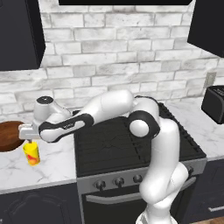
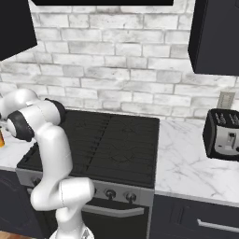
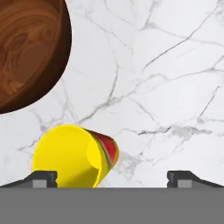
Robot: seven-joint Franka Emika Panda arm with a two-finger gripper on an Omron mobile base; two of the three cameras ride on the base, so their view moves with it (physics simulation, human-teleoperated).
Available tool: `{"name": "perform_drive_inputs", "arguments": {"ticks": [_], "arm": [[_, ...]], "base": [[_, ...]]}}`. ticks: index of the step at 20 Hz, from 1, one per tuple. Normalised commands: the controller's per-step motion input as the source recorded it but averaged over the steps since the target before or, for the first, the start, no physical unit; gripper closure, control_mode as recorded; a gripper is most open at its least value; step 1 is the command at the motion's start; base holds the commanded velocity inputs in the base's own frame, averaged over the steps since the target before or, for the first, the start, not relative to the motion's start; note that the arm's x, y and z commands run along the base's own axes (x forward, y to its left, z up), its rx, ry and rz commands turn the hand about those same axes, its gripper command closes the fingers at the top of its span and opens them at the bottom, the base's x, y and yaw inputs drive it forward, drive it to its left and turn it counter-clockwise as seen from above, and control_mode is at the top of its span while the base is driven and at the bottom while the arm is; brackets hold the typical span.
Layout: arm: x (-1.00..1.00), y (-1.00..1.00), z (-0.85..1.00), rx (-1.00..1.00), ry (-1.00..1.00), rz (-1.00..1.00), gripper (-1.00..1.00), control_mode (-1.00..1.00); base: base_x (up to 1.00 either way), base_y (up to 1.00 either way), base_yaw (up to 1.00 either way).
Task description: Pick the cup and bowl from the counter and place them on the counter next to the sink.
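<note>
So in the left base view the arm is stretched way out to the left, over the black stovetop [image 1: 131, 144] and onto the white marble table [image 1: 52, 164] beside it. The end effector [image 1: 29, 141] hangs right above the cup [image 1: 31, 154], which is the little yellow tumbler standing upright on the table near the front edge. Just behind and left of the cup sits the bowl [image 1: 9, 134], dark reddish-brown and wood-looking, cut off by the left edge of the picture. Over on the far right there's a black toaster [image 1: 214, 104] on the other stretch of marble, well apart from everything else.

The right base view mostly gives the arm's elbow on the left side, with the stovetop [image 2: 107, 144] in the middle and the toaster [image 2: 223, 135] on the table [image 2: 191, 168] to the right. A tiny sliver of orange-yellow shows at the far left edge, too small to say what it is.

The hand view looks straight down on the marble. The cup [image 3: 74, 157] is at the bottom left, its open mouth facing the camera (red-orange pattern visible down its side), and the bowl [image 3: 28, 48] fills the top left corner, near the cup but not touching it. The end effector [image 3: 112, 178] has its two dark fingertips [image 3: 43, 178] spread wide, nothing between them; the cup sits just inside the left-hand tip, not centred in the gap.
</note>
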Motion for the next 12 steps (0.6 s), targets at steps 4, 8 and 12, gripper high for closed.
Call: {"name": "perform_drive_inputs", "arguments": {"ticks": [4, 8, 12], "arm": [[0.0, 0.06, -0.25, 0.0, 0.0, 0.0, -1.0, -1.0], [0.0, 0.13, -0.16, 0.0, 0.0, 0.0, -1.0, -1.0], [0.2, 0.18, -0.01, 0.0, 0.0, 0.0, -1.0, -1.0]], "base": [[0.0, 0.0, 0.0], [0.0, 0.0, 0.0], [0.0, 0.0, 0.0]]}}
